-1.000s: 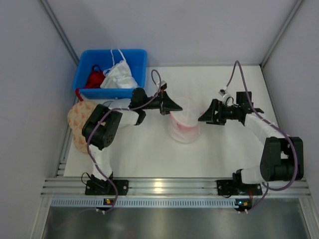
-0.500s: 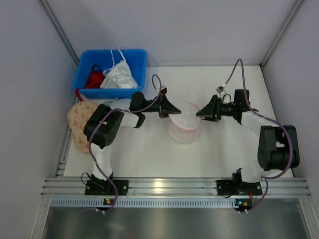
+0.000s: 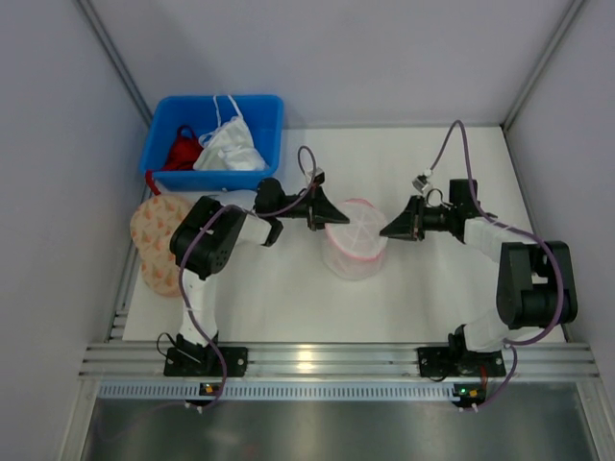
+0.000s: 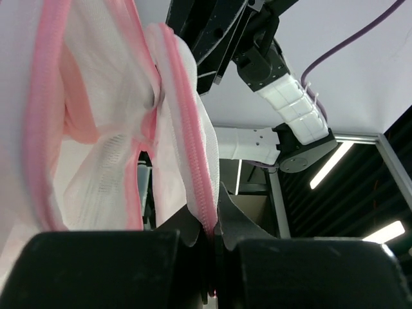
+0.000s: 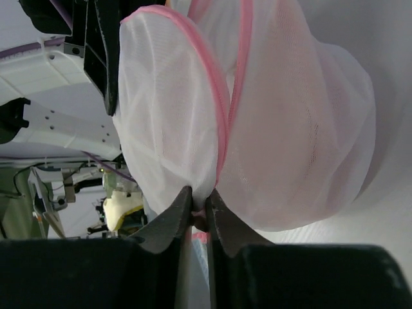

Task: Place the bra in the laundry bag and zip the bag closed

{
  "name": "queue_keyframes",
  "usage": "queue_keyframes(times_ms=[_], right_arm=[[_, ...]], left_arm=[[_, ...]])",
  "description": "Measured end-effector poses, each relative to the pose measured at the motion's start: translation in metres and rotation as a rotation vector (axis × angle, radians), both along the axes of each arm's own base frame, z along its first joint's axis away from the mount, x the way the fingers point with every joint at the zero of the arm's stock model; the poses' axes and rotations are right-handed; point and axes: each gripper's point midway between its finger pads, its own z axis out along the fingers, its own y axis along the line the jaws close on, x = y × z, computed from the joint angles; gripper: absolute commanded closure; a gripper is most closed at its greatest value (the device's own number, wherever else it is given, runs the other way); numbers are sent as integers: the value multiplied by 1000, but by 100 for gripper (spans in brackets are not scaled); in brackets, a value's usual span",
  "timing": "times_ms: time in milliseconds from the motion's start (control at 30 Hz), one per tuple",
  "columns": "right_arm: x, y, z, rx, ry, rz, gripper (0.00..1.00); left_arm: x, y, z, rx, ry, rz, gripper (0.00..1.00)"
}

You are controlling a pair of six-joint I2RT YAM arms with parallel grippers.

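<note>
White tabletop (image 3: 288, 288), grey walls all round. Mid-table, the laundry bag (image 3: 354, 248) is strung between both arms. The left gripper (image 4: 209, 222) has its jaws pressed together on the pink zip rim, and the right gripper (image 5: 199, 207) is pinching the rim on the opposite edge. You can see the bra (image 4: 76, 106) showing salmon through the mesh, so it's inside. Off to the left sits a beige patterned pouch (image 3: 154, 235). Far corner has a blue bin (image 3: 211, 180) holding a red garment (image 3: 181, 152) and a white garment (image 3: 229, 146).

The laundry bag (image 3: 354, 238) lies mid-table (image 3: 288, 298), between the left gripper (image 3: 332, 213) and right gripper (image 3: 386, 230). The bin (image 3: 202, 180), rear-left, holds 2 garments (image 3: 229, 149); the pouch (image 3: 154, 240) lies just before it.
</note>
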Motion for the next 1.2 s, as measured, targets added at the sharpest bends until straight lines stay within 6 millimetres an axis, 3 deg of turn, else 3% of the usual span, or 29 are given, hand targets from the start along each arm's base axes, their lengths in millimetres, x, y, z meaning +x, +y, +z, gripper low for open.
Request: queue_keyframes(times_ms=[67, 167, 233, 367, 500, 633, 733, 800, 833, 967, 1000, 1200], right_arm=[[-2, 0, 0, 0, 5, 8, 100], [-2, 1, 4, 3, -4, 22, 100], [-3, 1, 5, 6, -2, 30, 100], [-5, 1, 4, 7, 19, 31, 100], [-6, 1, 0, 7, 48, 31, 100], [-6, 1, -1, 10, 74, 23, 100], [-5, 1, -1, 14, 94, 12, 100], [-4, 2, 0, 17, 98, 3, 100], [-4, 2, 0, 17, 104, -3, 100], [-2, 2, 0, 20, 116, -31, 100], [-2, 2, 0, 22, 122, -38, 100], [-2, 1, -3, 17, 159, -96, 100]], left_arm=[[1, 1, -2, 2, -35, -7, 92], [11, 3, -7, 14, -95, 18, 80], [29, 8, -15, 53, -141, 64, 70], [72, 21, -29, 218, -277, 178, 62], [105, 42, -11, 413, -583, 273, 39], [101, 66, 24, 570, -985, 279, 37], [83, 72, 51, 668, -1385, 220, 37], [57, 64, 59, 695, -1628, 136, 37], [35, 54, 62, 684, -1781, 71, 37], [-53, 16, 55, 534, -2213, -196, 40], [-67, 10, 51, 507, -2293, -251, 41], [-108, -19, 27, 424, -2624, -446, 45]])
